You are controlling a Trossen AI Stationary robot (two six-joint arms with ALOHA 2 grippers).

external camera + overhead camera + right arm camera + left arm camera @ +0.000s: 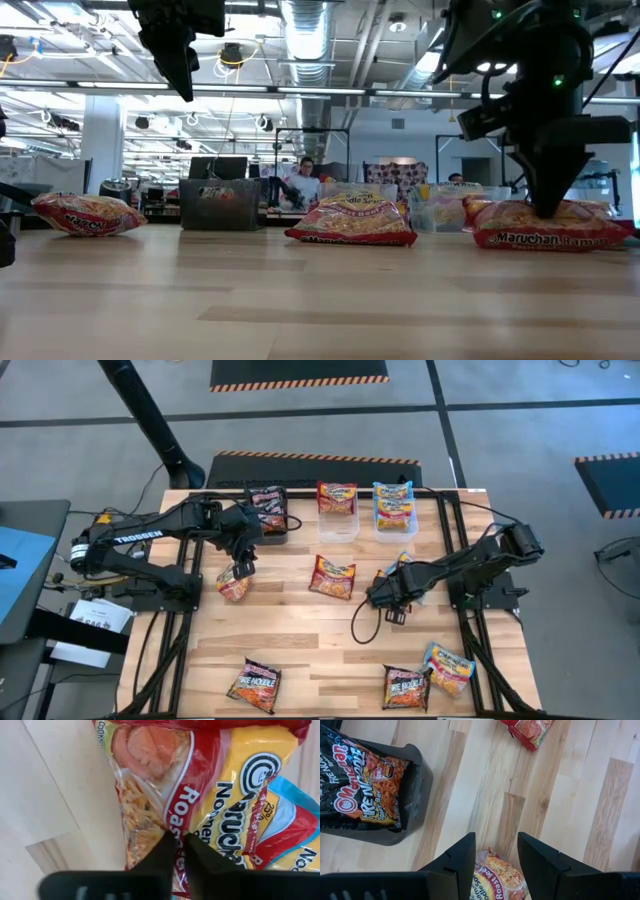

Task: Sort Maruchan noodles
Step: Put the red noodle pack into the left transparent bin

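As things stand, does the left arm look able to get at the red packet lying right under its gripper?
Probably yes. The left gripper hangs above the red packet with its fingers apart. Bare table surrounds it, and the black bin sits off to one side.

Wood plank table [300, 635], black frame rails on both sides. At the far edge: black bin [270, 528] w/ dark noodle packs, then two clear bins [338, 525] w/ red and blue-yellow packs. Mid table: red pack [332, 577] in the center, another red pack [233, 584] to its left, a red-yellow pack [200, 785] to its right lying over a blue one. Near edge: dark pack [254, 685] at left, dark pack [405, 687] and blue-yellow pack [449, 668] touching at right.
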